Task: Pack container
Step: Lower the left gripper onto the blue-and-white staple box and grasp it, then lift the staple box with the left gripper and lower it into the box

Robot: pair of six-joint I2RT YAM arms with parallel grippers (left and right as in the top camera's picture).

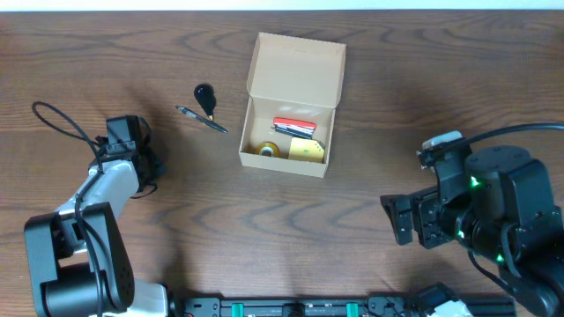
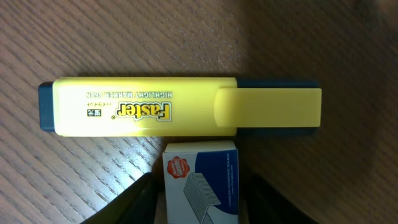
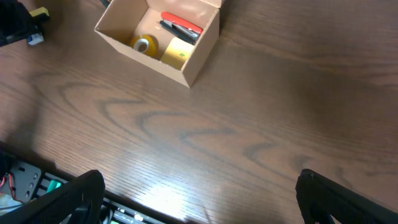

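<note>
Cardboard-stiff and likely dense, the staple box (image 2: 200, 177) suits a hold across its long sides, where the left pincer (image 2: 200, 202) straddles it, grip unclear; the right pincer (image 3: 208, 196) gapes empty.

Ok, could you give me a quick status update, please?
Left gripper straddling staples box, grip unconfirmed. Right gripper open, empty. Container open, partly packed. Highlighter beside staples box.

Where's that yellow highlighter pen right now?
In the left wrist view, the yellow highlighter pen lies flat on the wooden table, right beside a small blue-and-white staple box.
</note>
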